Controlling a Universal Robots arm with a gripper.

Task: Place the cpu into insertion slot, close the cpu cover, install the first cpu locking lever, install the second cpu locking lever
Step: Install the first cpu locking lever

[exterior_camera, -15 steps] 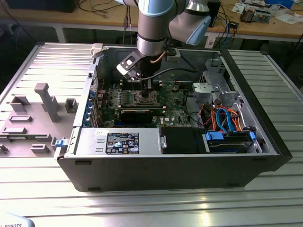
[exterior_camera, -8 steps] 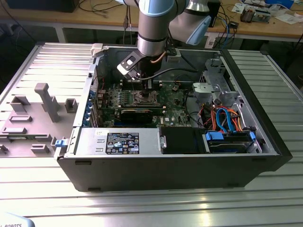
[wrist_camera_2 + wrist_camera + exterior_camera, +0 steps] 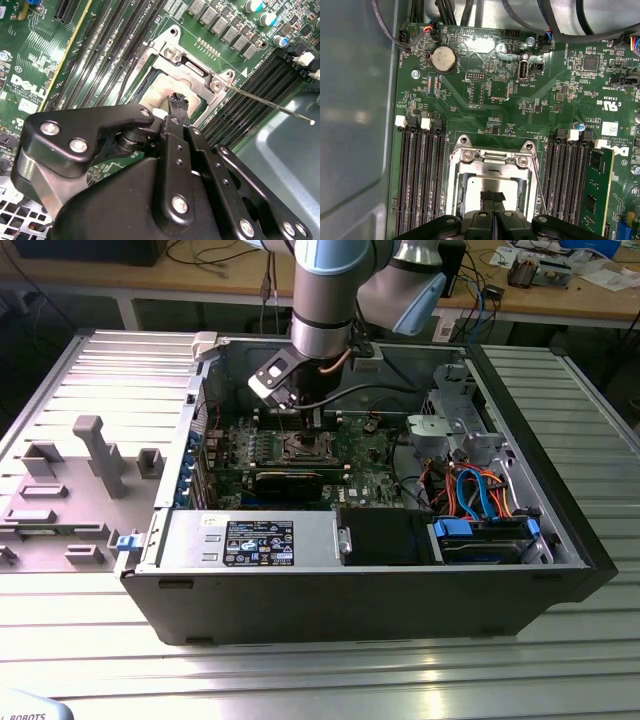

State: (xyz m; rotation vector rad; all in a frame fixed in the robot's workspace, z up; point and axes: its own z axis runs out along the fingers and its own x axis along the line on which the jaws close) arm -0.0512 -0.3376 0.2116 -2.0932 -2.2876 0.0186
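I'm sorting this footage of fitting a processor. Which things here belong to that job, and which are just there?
Job in hand:
- chip
- socket
- cover frame
- locking lever
- tool, shut, over the chip

Just there:
- memory slots
- coin battery
- graphics card
- drive cables

the arm [image 3: 325,300] reaches down into the open computer case [image 3: 350,605] on the ribbed metal worktop [image 3: 300,675]; its end effector [image 3: 300,420] hangs just over the insertion slot [image 3: 303,449] on the green circuit board [image 3: 372,455].
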